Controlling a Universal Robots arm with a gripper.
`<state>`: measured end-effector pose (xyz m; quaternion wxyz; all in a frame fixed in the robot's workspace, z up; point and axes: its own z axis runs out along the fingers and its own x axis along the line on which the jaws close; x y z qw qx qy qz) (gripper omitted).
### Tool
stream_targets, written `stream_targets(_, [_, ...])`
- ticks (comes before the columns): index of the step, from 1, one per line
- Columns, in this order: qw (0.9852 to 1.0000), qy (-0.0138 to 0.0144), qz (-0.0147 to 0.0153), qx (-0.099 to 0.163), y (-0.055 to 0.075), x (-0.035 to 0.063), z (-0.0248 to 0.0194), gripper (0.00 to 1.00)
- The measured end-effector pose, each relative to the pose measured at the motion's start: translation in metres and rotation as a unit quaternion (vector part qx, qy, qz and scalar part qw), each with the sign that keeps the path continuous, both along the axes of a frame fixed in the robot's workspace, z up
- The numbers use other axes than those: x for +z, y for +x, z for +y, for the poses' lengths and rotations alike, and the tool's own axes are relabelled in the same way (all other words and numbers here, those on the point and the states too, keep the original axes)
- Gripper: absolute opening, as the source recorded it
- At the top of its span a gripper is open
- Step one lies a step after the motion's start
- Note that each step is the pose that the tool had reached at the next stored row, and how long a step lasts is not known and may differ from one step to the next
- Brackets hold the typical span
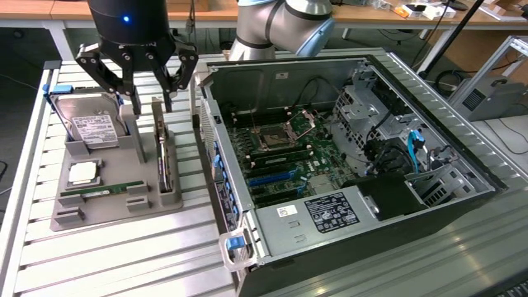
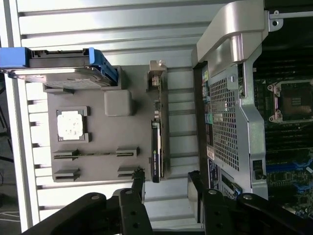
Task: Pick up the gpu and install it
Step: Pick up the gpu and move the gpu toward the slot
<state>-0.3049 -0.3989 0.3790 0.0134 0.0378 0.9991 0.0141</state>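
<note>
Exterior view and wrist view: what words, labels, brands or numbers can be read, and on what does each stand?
No text can be read.
hard drive, white label: print too small to read.
computer case, black label: white print too small to read.
white sticker beside it: too blurred to read.
gpu, small green mark: unreadable.

The exterior view's top edge cuts off the arm. The gpu stands edge-on, its faces hidden. The drive label is unreadably small.
</note>
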Motion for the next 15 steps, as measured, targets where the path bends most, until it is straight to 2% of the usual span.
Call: stream_targets(15, [1.0, 0.0, 0.0001, 0.0, 0.0, -0.0049, 0.0, 0.48])
